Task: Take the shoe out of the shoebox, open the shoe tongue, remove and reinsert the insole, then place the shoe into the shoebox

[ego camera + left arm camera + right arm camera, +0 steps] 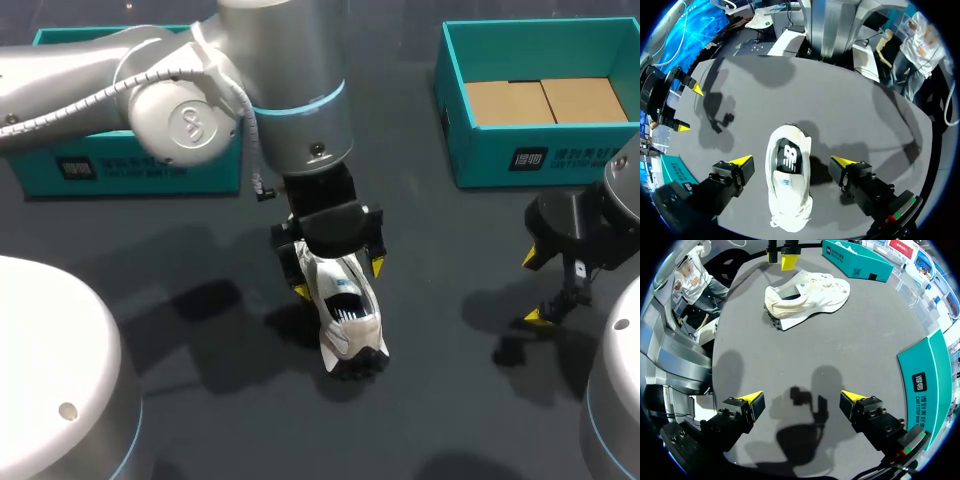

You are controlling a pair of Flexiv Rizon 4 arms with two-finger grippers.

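The shoe stands on the table between the spread fingers of the left tool, touching neither, its long axis crossing their closing line, so that arm is nearer; the right tool, also spread, hangs well apart from the shoe.

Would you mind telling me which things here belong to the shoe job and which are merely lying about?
For the job: white shoe, open left gripper astride it, open right gripper, teal shoebox at far right.
Lying about: second teal box behind the left arm, brown cardboard inside the shoebox.
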